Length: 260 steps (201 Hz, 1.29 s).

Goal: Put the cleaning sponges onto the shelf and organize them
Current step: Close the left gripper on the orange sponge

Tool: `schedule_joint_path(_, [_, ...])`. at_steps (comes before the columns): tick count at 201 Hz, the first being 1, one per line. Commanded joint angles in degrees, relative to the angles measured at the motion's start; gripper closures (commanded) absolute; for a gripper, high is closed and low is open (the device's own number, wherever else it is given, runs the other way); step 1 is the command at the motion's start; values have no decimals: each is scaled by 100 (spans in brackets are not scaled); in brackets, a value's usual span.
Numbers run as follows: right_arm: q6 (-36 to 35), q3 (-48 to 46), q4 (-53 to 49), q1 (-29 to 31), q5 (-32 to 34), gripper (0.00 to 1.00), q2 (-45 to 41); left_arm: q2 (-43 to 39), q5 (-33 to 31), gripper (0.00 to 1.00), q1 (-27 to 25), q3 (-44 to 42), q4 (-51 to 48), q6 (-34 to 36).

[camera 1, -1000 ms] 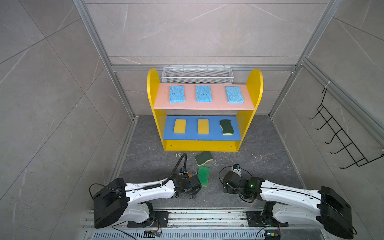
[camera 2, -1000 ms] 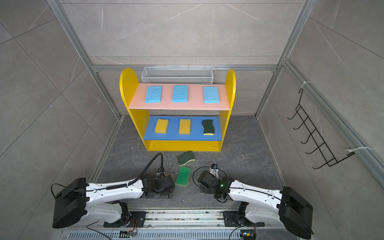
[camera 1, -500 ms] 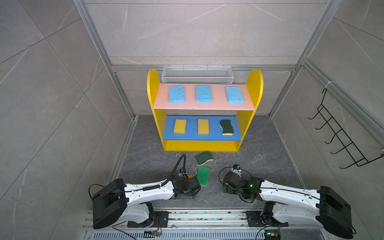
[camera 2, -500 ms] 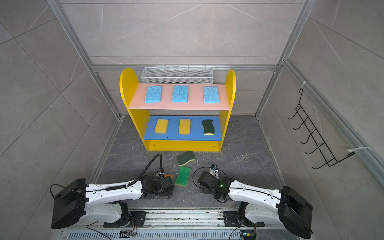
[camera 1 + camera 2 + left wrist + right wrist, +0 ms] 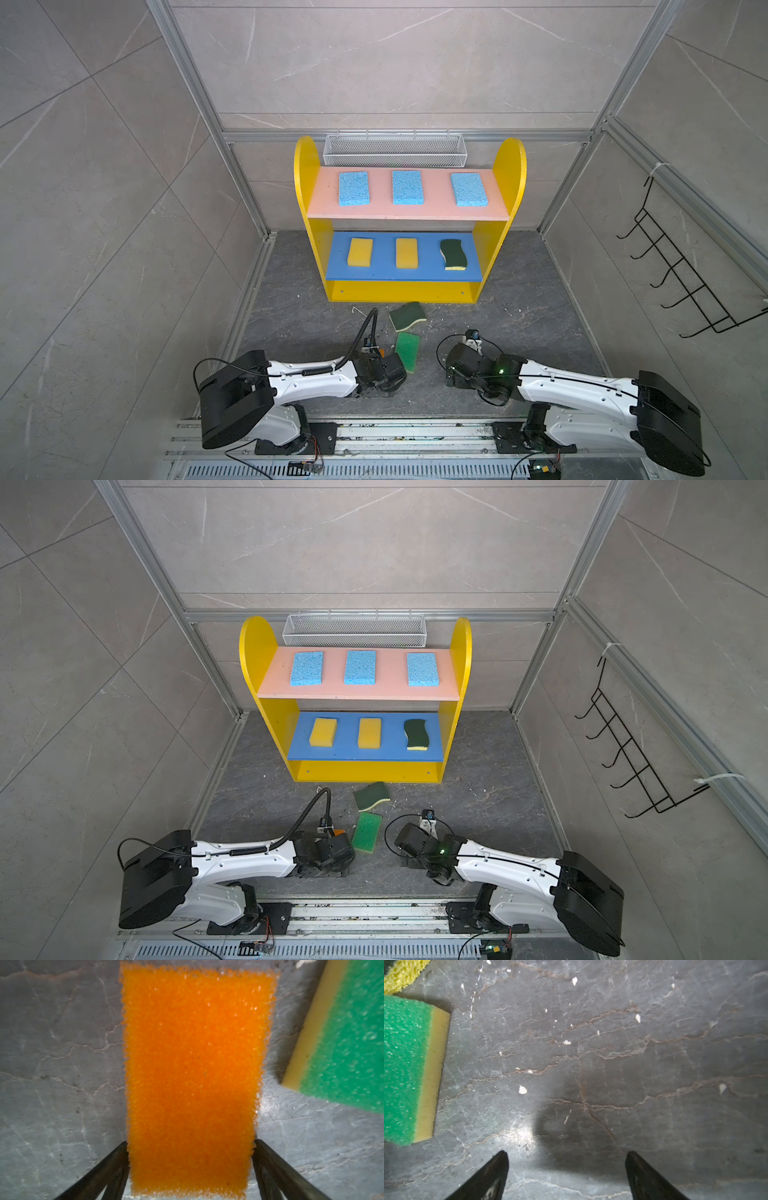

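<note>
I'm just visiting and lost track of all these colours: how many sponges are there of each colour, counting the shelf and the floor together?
Light blue sponges: 3
Yellow sponges: 2
Dark green wavy sponges: 2
Bright green sponge: 1
Orange sponge: 1
Total: 9

Both arms sit on the mounting rail: white shells, black boxy housing nearest the rail. Left arm: ribbed black cable at the end farthest from the rail. Right arm: thin black cable loops, green light; right gripper has black tapered fingers.
</note>
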Motion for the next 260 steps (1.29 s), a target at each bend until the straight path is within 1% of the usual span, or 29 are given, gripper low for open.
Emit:
schedule_joint_path(1, [76,-61,5,41,22,10,46,83,-119,9,-32,85,-64,-89])
schedule_joint_path(54, [76,-76,29,38,27,10,91,101,-58,16,-91,20,-3,-103])
schedule_joint_path(97, [74,-67,47,49,9,10,145,74,-84,19,-106,-65,6,-228])
schedule_joint_path(130, [79,-50,21,49,10,10,148,213,-126,20,-110,27,-149,-310])
schedule_joint_path(167, [58,-15,-40,46,14,10,153,399,-176,23,-110,111,-293,-403])
schedule_joint_path(199, [-10,58,-129,47,48,10,144,267,-259,28,-110,69,-297,-437])
schedule_joint_path(220, [-112,129,-169,56,85,10,136,133,-318,28,-106,-10,-328,-515])
schedule_joint_path(238, [-244,284,-344,108,268,11,110,7,-424,28,-104,-38,-396,-536])
schedule_joint_path(260, [-374,455,-511,163,445,10,91,-156,-527,28,-93,-15,-371,-310])
